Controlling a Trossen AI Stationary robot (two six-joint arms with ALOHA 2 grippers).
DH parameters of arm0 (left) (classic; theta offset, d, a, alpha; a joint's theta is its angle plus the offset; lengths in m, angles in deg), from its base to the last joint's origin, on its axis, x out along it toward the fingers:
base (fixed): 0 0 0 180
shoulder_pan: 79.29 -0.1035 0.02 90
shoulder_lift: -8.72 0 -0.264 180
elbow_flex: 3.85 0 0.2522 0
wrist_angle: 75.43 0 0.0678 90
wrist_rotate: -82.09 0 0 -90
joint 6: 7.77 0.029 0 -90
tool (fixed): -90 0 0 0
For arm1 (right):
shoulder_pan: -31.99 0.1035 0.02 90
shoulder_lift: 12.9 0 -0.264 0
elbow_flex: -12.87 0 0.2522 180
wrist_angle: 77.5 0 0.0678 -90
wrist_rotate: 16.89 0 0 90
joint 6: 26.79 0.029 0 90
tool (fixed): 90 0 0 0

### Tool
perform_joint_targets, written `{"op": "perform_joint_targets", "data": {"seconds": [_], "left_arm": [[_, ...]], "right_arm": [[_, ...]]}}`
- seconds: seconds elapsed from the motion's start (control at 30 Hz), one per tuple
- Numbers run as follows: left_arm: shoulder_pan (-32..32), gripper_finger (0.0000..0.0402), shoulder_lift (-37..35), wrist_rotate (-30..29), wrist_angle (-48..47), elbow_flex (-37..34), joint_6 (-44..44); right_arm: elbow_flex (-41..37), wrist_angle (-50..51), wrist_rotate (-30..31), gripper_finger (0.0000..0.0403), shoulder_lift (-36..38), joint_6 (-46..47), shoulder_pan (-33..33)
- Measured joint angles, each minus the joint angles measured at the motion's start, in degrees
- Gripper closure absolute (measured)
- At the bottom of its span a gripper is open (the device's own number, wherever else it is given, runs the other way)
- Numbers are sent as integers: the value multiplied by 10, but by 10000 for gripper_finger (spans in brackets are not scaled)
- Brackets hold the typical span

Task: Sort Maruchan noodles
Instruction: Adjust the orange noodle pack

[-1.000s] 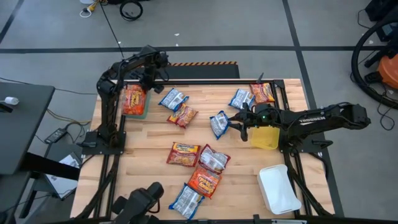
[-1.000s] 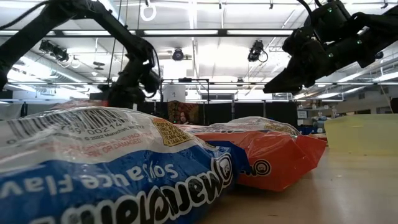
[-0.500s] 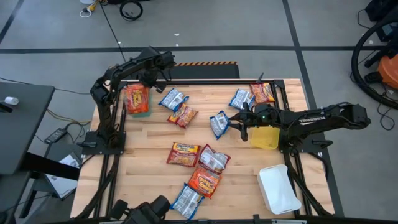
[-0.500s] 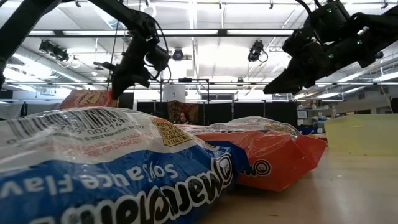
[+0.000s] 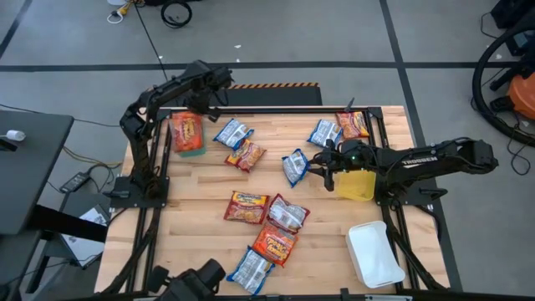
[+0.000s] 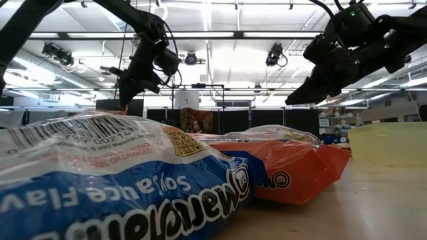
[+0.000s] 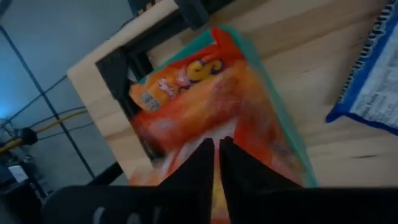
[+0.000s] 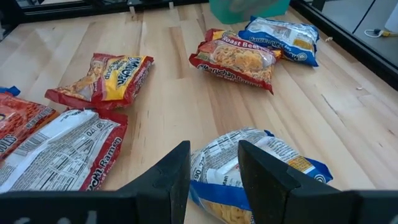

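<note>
Several Maruchan packets lie scattered flat on the wooden table (image 5: 201,188). One orange packet (image 5: 188,132) (image 7: 205,106) lies in the teal bin (image 5: 191,153) (image 7: 283,127) at the far left. My left gripper (image 5: 201,104) (image 6: 124,100) (image 7: 216,155) hovers above that bin, nearly shut and holding nothing. My right gripper (image 5: 318,163) (image 6: 291,100) (image 8: 214,165) is open and hangs above a blue-and-white packet (image 5: 294,165) (image 8: 261,158) near the yellow bin (image 5: 355,184). Its fingers stand over the packet without touching it.
Other packets: blue ones (image 5: 232,132) (image 5: 323,132) (image 5: 251,269), orange ones (image 5: 245,155) (image 5: 353,125) (image 5: 246,206) (image 5: 274,242), a silvery one (image 5: 287,215). A white bin (image 5: 374,255) sits at the near right. Bare wood lies between the middle packets and the left edge.
My left gripper has risen out of the teal bin and drawn toward the far edge. The orange packet that it held has dropped and now lies in the bin.
</note>
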Motion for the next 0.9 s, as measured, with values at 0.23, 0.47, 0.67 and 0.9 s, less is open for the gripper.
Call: {"op": "perform_joint_targets", "data": {"seconds": [0.23,0.47,0.67,0.9], "left_arm": [[15,327,-31,89,-19,78,-17],[95,346,-139,209,-26,-52,-167],[114,369,-180,191,-15,-229,-250],[69,372,-193,154,111,-350,-253]], "right_arm": [[0,0,1,262,0,2,0],[0,10,1,262,0,32,0],[0,22,5,262,0,67,10],[0,26,41,262,0,77,31]]}}
